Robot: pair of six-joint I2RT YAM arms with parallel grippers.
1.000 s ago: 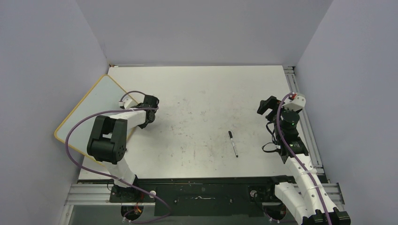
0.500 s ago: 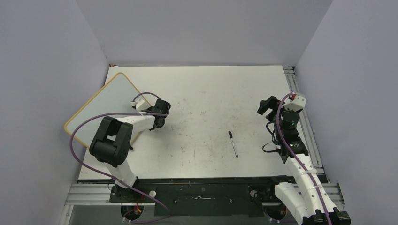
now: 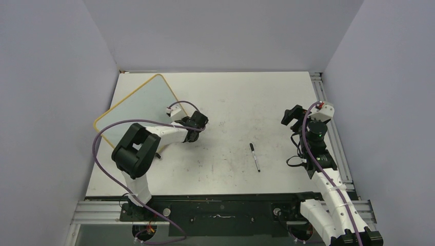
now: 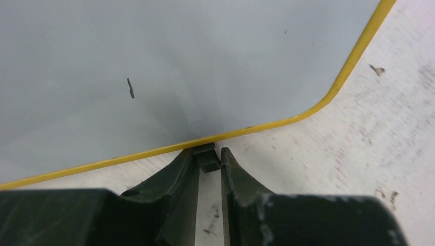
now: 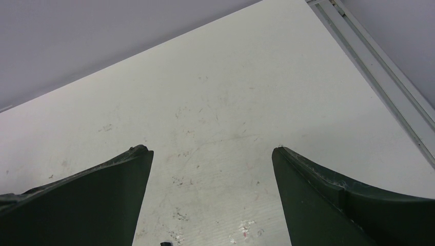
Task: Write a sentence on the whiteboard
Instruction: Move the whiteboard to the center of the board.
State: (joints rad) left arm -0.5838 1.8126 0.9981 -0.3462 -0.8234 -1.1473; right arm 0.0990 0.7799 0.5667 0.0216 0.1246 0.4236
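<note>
- The left gripper point(image 4: 208, 154) has its two fingers squeezed tight on a small dark block point(image 4: 207, 158) at the edge of the whiteboard point(image 4: 179, 61).
- The whiteboard spreads out right in front of those fingertips, and its nearest edge touches them.
- The board is flat, smooth and pale grey-white, with a soft shine.
- A thin yellow rim point(image 4: 354, 56) runs along its edge.
- The corner to the right of the fingers is round.
- One tiny dark mark point(image 4: 131, 87) sits on the board, ahead of the fingers and a little to the left.
- Seen from above, the board is turned like a diamond and lies to the left of the left gripper.
- I cannot tell if the held edge is lifted off the table point(image 3: 231, 97).
- The table is white with little grey scuffs.
- The right gripper point(image 5: 211, 149) has its fingers wide apart and holds nothing, with only table under it.
- A black marker point(image 3: 255, 157) lies on the table between the two grippers, nearer the right one and touching neither.
</note>
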